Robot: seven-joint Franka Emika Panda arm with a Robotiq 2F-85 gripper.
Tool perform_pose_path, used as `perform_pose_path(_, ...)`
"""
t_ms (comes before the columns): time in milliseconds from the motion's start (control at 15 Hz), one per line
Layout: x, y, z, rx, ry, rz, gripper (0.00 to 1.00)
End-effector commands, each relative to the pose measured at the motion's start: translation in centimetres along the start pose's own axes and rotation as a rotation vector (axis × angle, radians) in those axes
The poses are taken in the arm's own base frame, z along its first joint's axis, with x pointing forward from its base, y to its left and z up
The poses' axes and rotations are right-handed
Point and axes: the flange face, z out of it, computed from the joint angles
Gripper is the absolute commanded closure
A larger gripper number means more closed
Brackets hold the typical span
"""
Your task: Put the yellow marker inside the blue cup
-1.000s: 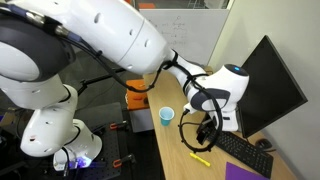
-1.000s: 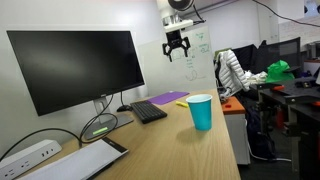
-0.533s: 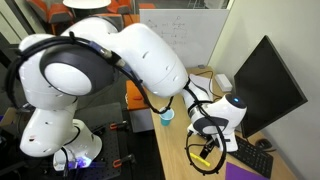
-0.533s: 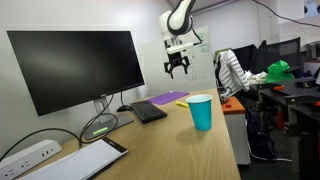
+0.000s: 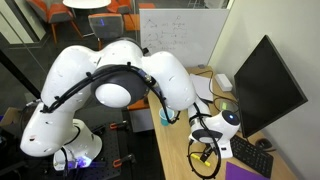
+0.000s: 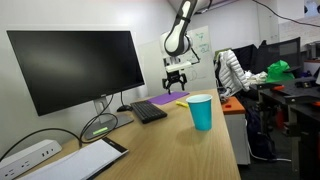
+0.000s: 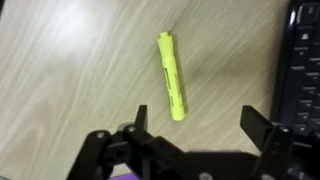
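Pale wood-grain desk point(image 6: 170, 150) fills the office scene, with a dark monitor point(image 6: 75, 65) at the left of the frame and a keyboard point(image 6: 148, 110) beyond it. In the wrist view the claw point(image 7: 197, 125) comes in from the bottom edge, spread wide, with nothing between its fingers.

The yellow marker point(image 7: 172, 75) lies flat on the bare wood, just above the claw in that frame. Its long axis runs almost straight up and down the picture, tilting a little to the right toward the bottom. Its lower end reaches down between the two fingers, nearer the left-hand one, while most of its length sits above the line joining the fingertips. The marker therefore lies roughly crosswise to the closing direction, which suits a pinch. To my eye the claw needs a shift toward the top of the frame and slightly left, then a descent, to centre on the barrel.

In an exterior view the blue cup point(image 6: 200, 111) stands upright at the lower right of the claw, well apart from it.
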Motion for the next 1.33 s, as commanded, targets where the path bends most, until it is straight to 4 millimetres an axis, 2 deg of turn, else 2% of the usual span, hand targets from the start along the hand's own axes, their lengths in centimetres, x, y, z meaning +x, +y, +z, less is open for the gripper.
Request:
perform_pose_path(0, 1.7, 0.5, 1.3, -0.001, -0.002, -0.034, 0.0)
perform_pose_path(267, 2.5, 1.0, 2.9, 0.003, -0.025, -0.084, 0.0)
perform_pose_path(600, 1.9, 1.1, 5.4, -0.01, -0.061, -0.088, 0.04)
perform_pose_path(733, 1.8, 1.1, 6.2, -0.022, -0.062, -0.077, 0.14)
perform_pose_path(800, 1.8, 1.2, 6.6, -0.027, -0.063, -0.073, 0.32)
perform_pose_path(1267, 2.3, 0.9, 6.4, -0.015, -0.055, -0.073, 0.85)
